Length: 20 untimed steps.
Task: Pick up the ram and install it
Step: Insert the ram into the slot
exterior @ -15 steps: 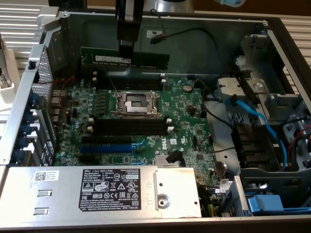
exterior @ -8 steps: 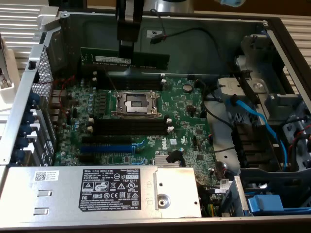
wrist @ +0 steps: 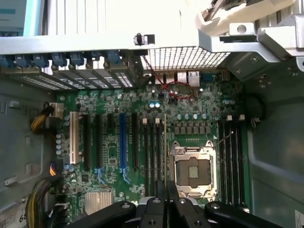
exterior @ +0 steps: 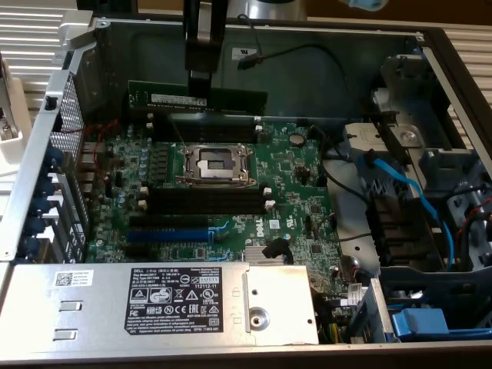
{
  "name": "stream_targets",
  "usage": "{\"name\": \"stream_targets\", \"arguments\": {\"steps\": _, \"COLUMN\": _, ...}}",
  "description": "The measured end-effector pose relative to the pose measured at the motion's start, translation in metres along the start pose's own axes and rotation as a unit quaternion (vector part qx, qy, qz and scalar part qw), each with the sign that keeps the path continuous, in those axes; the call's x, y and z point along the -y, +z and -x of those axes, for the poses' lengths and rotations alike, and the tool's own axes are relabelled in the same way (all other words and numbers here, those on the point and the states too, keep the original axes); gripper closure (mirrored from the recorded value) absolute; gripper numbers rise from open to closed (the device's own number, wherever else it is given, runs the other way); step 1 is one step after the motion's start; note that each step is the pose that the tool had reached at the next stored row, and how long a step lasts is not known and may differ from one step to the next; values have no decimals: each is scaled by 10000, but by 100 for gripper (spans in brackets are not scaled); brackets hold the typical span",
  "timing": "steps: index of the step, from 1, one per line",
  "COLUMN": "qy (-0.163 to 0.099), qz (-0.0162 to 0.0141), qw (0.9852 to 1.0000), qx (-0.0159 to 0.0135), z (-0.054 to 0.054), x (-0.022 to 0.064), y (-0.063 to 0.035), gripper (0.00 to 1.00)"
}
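The tool (exterior: 202,88) is clenched on the ram (exterior: 238,98), holding it level and on edge above the motherboard (exterior: 292,177) inside the open computer case (exterior: 323,54), which also holds a power supply (exterior: 192,296).

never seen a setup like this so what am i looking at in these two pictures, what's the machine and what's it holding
A robot arm is working inside an open computer case. One picture comes from a camera off the arm; the other from a camera on its wrist, looking past the fingers. The green board is the motherboard, with long black slots near the square processor socket. The fingers are shut on the ram, a thin green stick, held over the motherboard.
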<state>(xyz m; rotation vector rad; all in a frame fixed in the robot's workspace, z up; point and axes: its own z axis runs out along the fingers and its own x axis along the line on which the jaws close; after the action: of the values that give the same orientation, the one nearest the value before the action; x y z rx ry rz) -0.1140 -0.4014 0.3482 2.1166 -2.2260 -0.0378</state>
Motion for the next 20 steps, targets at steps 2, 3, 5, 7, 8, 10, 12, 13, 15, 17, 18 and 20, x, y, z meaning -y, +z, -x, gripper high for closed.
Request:
{"name": "stream_targets", "arguments": {"steps": 2, "qy": 1, "qz": -26, "qw": 10000, "qx": 1, "z": 1, "x": 1, "y": 27, "gripper": 88}}
{"name": "stream_targets", "arguments": {"steps": 3, "qy": 1, "qz": -39, "qw": 10000, "qx": 1, "z": -4, "x": 3, "y": 36, "gripper": 88}}
{"name": "stream_targets", "arguments": {"steps": 5, "qy": 3, "qz": -66, "qw": 10000, "qx": 3, "z": -14, "x": 2, "y": 60, "gripper": 88}}
{"name": "stream_targets", "arguments": {"steps": 7, "qy": 4, "qz": -114, "qw": 9999, "qx": 4, "z": -15, "x": 0, "y": 76, "gripper": 88}}
{"name": "stream_targets", "arguments": {"steps": 8, "qy": 5, "qz": -144, "qw": 9999, "qx": 6, "z": -18, "x": 1, "y": 79, "gripper": 88}}
{"name": "stream_targets", "arguments": {"steps": 10, "qy": 7, "qz": -229, "qw": 9997, "qx": 12, "z": -19, "x": -6, "y": 93, "gripper": 88}}
{"name": "stream_targets", "arguments": {"steps": 12, "qy": 8, "qz": -259, "qw": 9997, "qx": 12, "z": -23, "x": -10, "y": 116, "gripper": 88}}
{"name": "stream_targets", "arguments": {"steps": 13, "qy": 8, "qz": -273, "qw": 9996, "qx": 13, "z": -23, "x": -16, "y": 132, "gripper": 88}}
{"name": "stream_targets", "arguments": {"steps": 15, "qy": 9, "qz": -287, "qw": 9996, "qx": 14, "z": -22, "x": -28, "y": 170, "gripper": 88}}
{"name": "stream_targets", "arguments": {"steps": 17, "qy": 9, "qz": -298, "qw": 9996, "qx": 14, "z": -25, "x": -33, "y": 207, "gripper": 88}}
{"name": "stream_targets", "arguments": {"steps": 18, "qy": 9, "qz": -299, "qw": 9996, "qx": 16, "z": -28, "x": -33, "y": 222, "gripper": 88}}
{"name": "stream_targets", "arguments": {"steps": 20, "qy": 9, "qz": -300, "qw": 9995, "qx": 19, "z": -34, "x": -32, "y": 237, "gripper": 88}}
